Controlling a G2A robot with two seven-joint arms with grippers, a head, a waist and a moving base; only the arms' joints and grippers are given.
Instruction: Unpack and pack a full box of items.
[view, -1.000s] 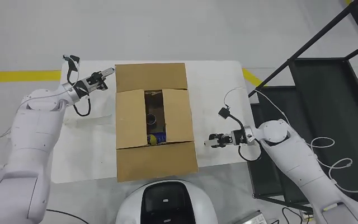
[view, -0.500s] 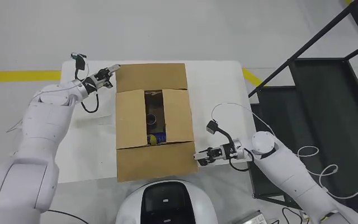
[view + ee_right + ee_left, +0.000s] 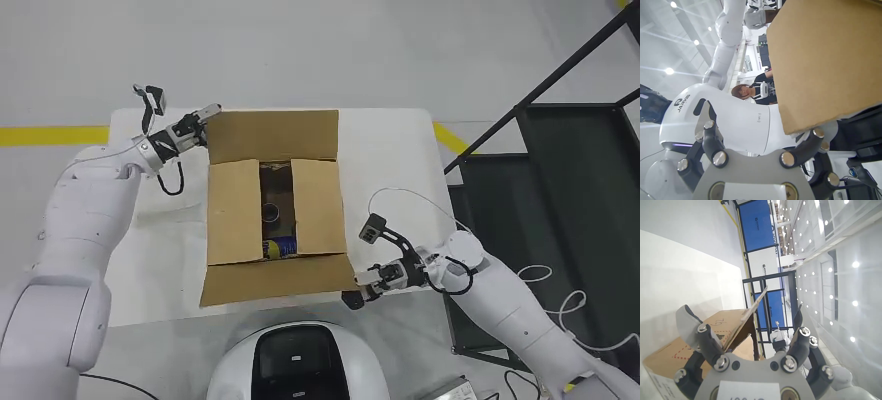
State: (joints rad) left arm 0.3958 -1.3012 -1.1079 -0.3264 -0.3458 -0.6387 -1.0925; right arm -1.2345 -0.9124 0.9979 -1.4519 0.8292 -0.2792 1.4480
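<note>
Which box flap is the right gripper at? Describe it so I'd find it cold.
On the white table sits a brown cardboard box with a slot open along its middle. The flap meant is the near flap, on the side closest to the robot's body and sticking outward. Unlike the other three, its corner lies at the open right gripper.

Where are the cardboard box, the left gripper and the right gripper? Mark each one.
cardboard box (image 3: 272, 135), top view, its far flap.
left gripper (image 3: 210, 112), top view, between its fingers.
right gripper (image 3: 356, 296), top view, between its fingers.
</note>
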